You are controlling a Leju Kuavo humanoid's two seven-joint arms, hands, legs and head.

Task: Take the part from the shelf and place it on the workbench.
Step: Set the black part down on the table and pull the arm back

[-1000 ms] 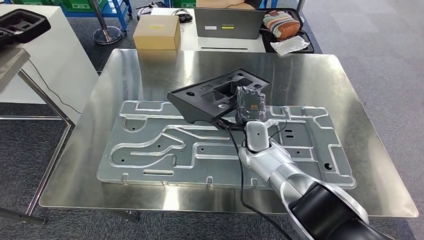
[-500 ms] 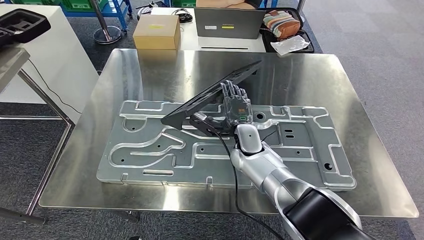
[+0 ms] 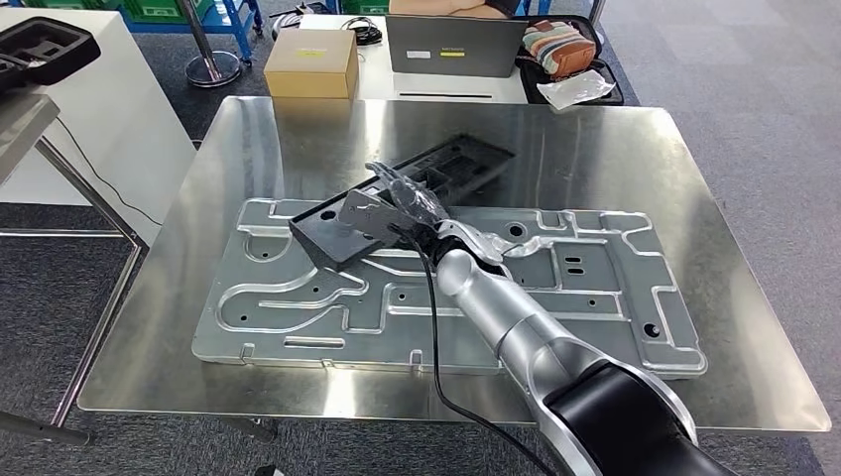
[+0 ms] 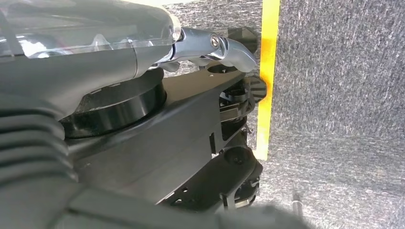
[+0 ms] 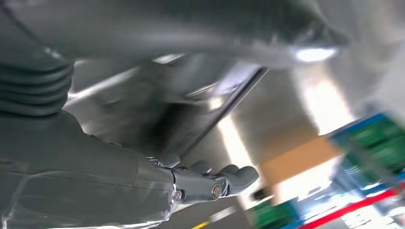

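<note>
While the silver right arm reaches forward over the workbench (image 3: pixel 248 139), the right hand (image 3: pixel 402 205) lies across the black part (image 3: pixel 342 226), fingers open. The part is a flat, dark moulded panel with cut-outs, stretching beyond the hand and resting aslant on the embossed metal plate (image 3: pixel 298 297) beneath it. The left hand is open.

No text, brand or number can be read. The laptop (image 3: pixel 454 45) behind the tabletop (image 3: pixel 635 149) bears small white and yellow stickers, too small to make out.
</note>
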